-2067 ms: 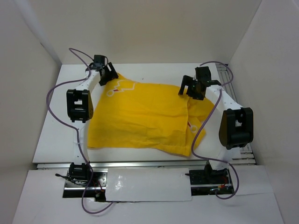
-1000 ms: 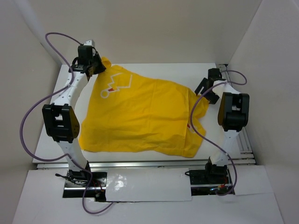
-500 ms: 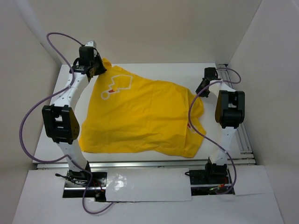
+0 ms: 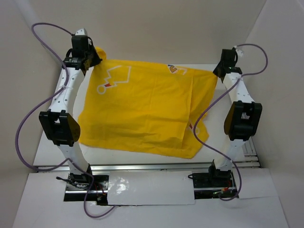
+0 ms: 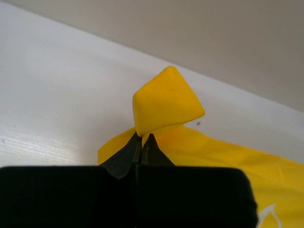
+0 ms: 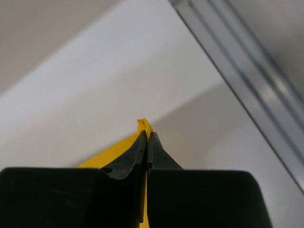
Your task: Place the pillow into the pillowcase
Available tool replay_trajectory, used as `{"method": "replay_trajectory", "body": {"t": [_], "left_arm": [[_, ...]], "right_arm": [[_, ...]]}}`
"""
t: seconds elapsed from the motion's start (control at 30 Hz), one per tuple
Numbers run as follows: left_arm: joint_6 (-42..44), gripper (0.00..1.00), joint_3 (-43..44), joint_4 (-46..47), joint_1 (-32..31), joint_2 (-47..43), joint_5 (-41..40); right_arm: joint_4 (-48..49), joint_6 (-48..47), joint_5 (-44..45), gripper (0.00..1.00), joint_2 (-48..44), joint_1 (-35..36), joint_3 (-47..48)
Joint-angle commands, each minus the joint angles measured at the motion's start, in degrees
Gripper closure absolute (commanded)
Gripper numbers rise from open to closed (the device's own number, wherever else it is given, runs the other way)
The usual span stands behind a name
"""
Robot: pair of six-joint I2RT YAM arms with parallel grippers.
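**Pillowcase pinched at both far corners**

The left hand (image 5: 142, 136) is pressed together on one far corner of the yellow pillowcase (image 4: 142, 114), and a folded tip pokes out past its fingers. The right hand (image 6: 147, 136) pinches the opposite far corner. The far edge is stretched between them, while the near edge lies rumpled on the white tabletop (image 4: 52, 147). Bare strips show on either side of the cloth.

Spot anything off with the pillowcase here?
The pillowcase lies crooked: its right side is bunched into a fold, and the near edge slants. No pillow shows in any view. No tear or stain is visible.
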Motion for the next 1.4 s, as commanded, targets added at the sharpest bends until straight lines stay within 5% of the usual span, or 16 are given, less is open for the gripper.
{"method": "replay_trajectory", "body": {"t": [0.0,0.2,0.33,0.43,0.57,0.7,0.8,0.83,0.87,1.03,1.1,1.2,1.3,1.33,1.37], "left_arm": [[-1.0,1.0,9.7,3.7,2.4,-2.1,-6.0],[0.7,1.0,11.3,6.5,3.1,-10.2,-6.9],[-0.6,1.0,3.2,9.3,4.3,-19.2,-10.6],[-2.2,0.98,-12.8,12.4,4.4,-29.1,-10.1],[-7.5,0.98,-34.9,15.6,4.4,-39.5,-3.9],[-14.0,0.89,-49.6,11.0,4.4,-46.5,-3.1],[-12.9,0.57,-55.0,9.8,4.4,-48.8,-0.4],[-12.9,0.37,-53.3,8.1,4.4,-48.8,-0.4],[-12.3,0.35,-52.1,4.1,4.4,-48.8,-0.4],[-11.7,0.32,-53.0,2.0,4.4,-48.8,3.3],[-11.7,0.42,-53.7,2.0,4.4,-48.8,5.2],[-11.2,0.73,-52.8,0.5,3.7,-49.4,8.3],[-10.6,0.71,-52.8,0.5,3.1,-51.3,8.3],[-11.5,0.56,-53.3,-1.0,3.1,-52.0,7.6],[-12.1,0.53,-53.3,-1.9,3.1,-52.0,6.8]], "right_arm": [[2.1,-2.7,5.0,1.0,-5.8,-2.9,8.3],[1.0,-3.3,1.9,1.0,-7.8,-8.3,21.2],[0.9,-2.7,-3.6,1.0,-10.5,-13.3,24.3],[5.0,-2.7,-9.4,1.0,-16.7,-15.5,15.4],[13.5,-0.6,-16.1,1.0,-28.0,-15.5,-7.9],[12.9,3.0,-18.9,1.0,-35.2,-16.5,-27.3],[13.6,3.0,-21.2,1.0,-38.1,-16.5,-32.9],[11.1,3.0,-21.2,1.0,-38.1,-16.5,-32.3],[10.2,2.4,-21.2,1.0,-38.1,-16.5,-31.2],[10.1,2.4,-21.2,1.0,-40.3,-16.5,-32.3],[9.0,2.4,-22.3,1.0,-40.3,-16.5,-31.7],[8.2,2.4,-22.3,1.0,-40.3,-16.5,-30.4],[5.2,2.4,-22.9,1.0,-40.3,-16.5,-28.7],[3.1,1.8,-22.9,0.96,-39.6,-16.5,-27.9],[0.2,1.8,-21.5,0.76,-39.6,-16.5,-27.9]]}}
